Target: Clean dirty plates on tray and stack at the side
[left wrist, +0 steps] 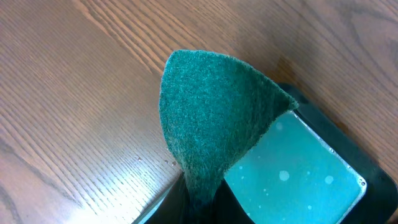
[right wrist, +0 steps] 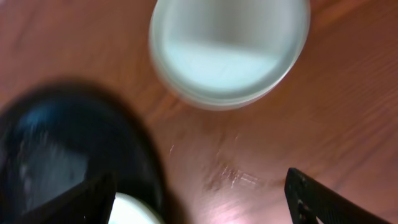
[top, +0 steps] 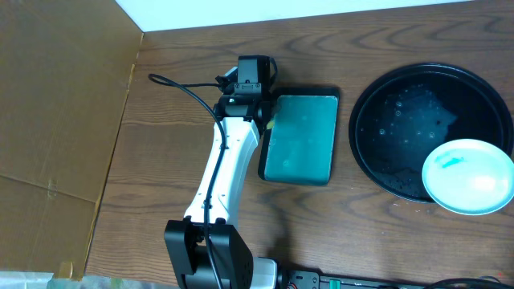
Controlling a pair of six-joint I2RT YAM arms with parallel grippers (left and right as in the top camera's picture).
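My left hand (left wrist: pixel 189 208) pinches the scrub pad (left wrist: pixel 208 106) beside the small tray (left wrist: pixel 298 168), ready for wiping. My right hand (right wrist: pixel 199 199) gapes empty: stacked plates (right wrist: pixel 230 50) ahead, the last smeared plate (top: pixel 470 177) on the round tray (top: pixel 401 120) down-left.

I've got the tray (top: pixel 401 128) at far right of the desk (top: pixel 321 233): big, round, black w/ raised rim, lying flat, floor wet w/ droplets. One plate (top: pixel 468 177) is face up at the tray's lower-right, covering the rim there; it's white w/ pale bluish edge and has a teal smear left of centre. Right wrist view is blurry: white plates (right wrist: pixel 230 50) on bare desk near the tray, prob. stacked, can't count them.
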